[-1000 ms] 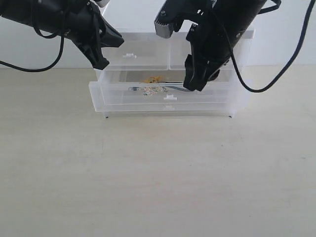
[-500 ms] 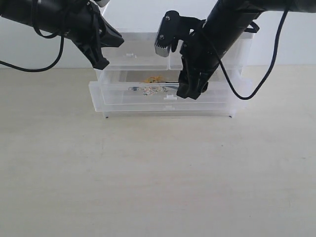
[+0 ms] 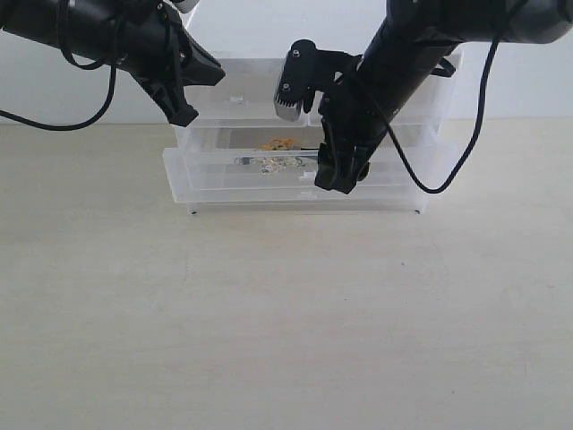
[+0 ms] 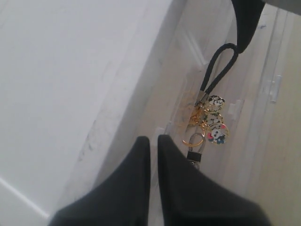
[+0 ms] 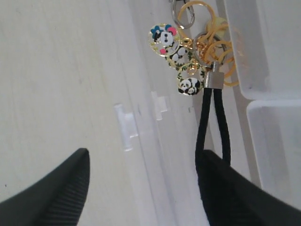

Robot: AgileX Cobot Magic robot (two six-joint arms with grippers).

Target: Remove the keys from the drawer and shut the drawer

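Observation:
The keys (image 3: 277, 152) lie in the pulled-out middle drawer (image 3: 224, 175): gold rings, panda charms and a black cord loop (image 5: 214, 122). My right gripper (image 3: 336, 177) hangs open over the drawer's front wall, right of the keys. One finger (image 5: 225, 188) is inside the drawer, on the far end of the cord. The other finger (image 5: 70, 183) is outside the front wall, near the tab handle (image 5: 124, 127). My left gripper (image 3: 183, 112) is shut and empty at the unit's upper left corner. In its view the keys (image 4: 207, 122) lie beyond the fingertips (image 4: 154, 141).
The translucent three-tier unit (image 3: 421, 98) stands at the back of a pale wooden table (image 3: 286, 313), against a white wall. Two half-width top drawers (image 3: 260, 90) are closed above the open drawer. Black cables trail from both arms.
My right gripper has moved left and down, closer to the keys' cord in the drawer. The left arm and the keys have not moved.

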